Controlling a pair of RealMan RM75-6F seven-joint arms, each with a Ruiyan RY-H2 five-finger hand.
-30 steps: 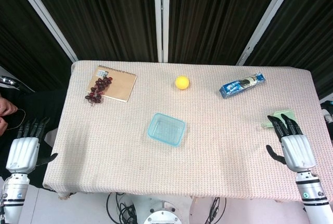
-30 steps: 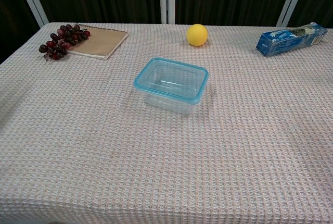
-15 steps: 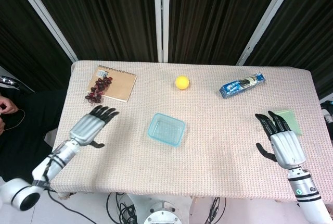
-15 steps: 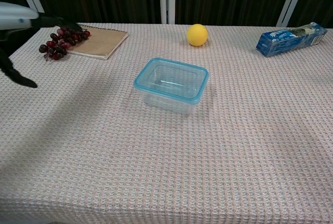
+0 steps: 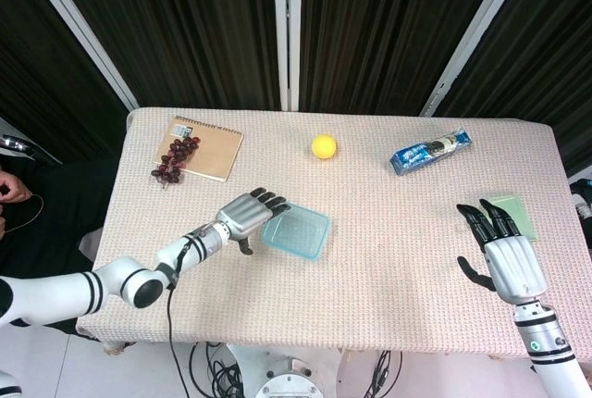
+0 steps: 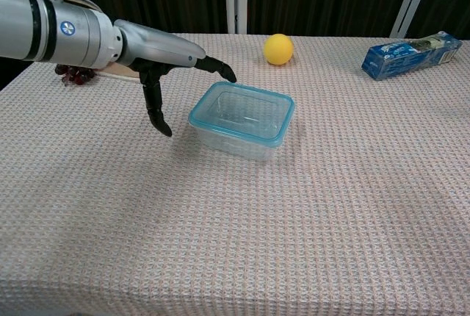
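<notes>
My left hand (image 5: 248,216) (image 6: 170,57) hovers open just left of the clear blue-rimmed container (image 5: 296,230) (image 6: 242,119), fingers spread toward its far-left rim, thumb hanging down beside its wall. The container is empty and stands mid-table. My right hand (image 5: 504,254) is open at the table's right edge, holding nothing, close to a pale green pad (image 5: 513,211); the chest view does not show it.
A yellow ball (image 5: 324,146) (image 6: 278,48) lies behind the container. A blue snack packet (image 5: 429,152) (image 6: 410,54) sits at the back right. Dark grapes (image 5: 174,159) rest on a brown notebook (image 5: 209,148) at the back left. A person's hand shows at the left edge.
My left arm has swung far right across the table, from the left side near the grapes to the container's left rim. My right hand shifted slightly.
</notes>
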